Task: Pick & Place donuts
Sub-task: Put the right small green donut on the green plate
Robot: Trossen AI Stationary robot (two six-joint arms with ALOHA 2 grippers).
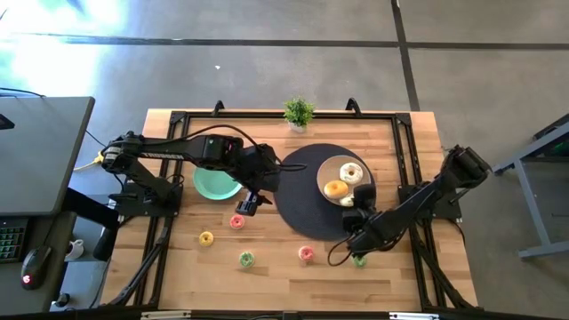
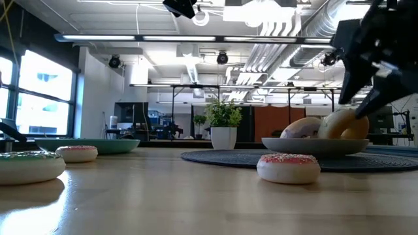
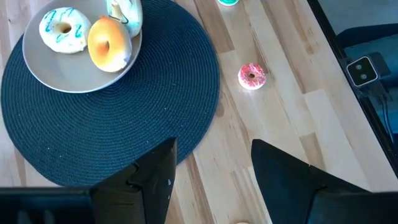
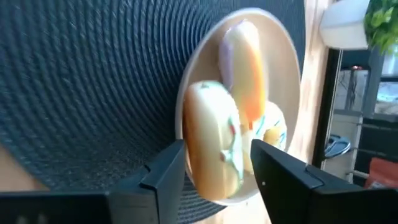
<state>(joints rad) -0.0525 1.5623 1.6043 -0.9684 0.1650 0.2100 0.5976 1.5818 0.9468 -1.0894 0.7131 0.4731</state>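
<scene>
**Found three donuts plated, five loose**

Counted three donuts on the beige plate (image 1: pixel 327 171), itself seated on the dark round mat (image 1: pixel 298 204): a white donut with blue icing (image 1: pixel 352 172), an orange donut (image 1: pixel 335 188), and a pale donut with green streaks (image 4: pixel 214 149) tilted up at the plate's rim nearest the right arm. Saw the right gripper (image 1: pixel 360 213) at that rim, spread apart, with its fingers (image 4: pixel 283 177) on either side of the pale donut. Could not tell whether either finger touched it.

Found the rest on the bare wooden surface (image 1: pixel 400 142). Noted a pink donut (image 1: pixel 237 221) just beside the left gripper (image 1: pixel 252 203), a yellow donut (image 1: pixel 206 237) near it, and a green donut (image 1: pixel 246 259) closer to the front edge. Noted also a second pink donut (image 1: pixel 306 253) just off the mat, and a second green donut (image 1: pixel 359 260) under the right arm.

Saw the left gripper spread apart and empty, between the teal plate (image 1: pixel 213 187) and the mat.

Spotted a small potted plant (image 1: pixel 299 113) at the far edge.
</scene>
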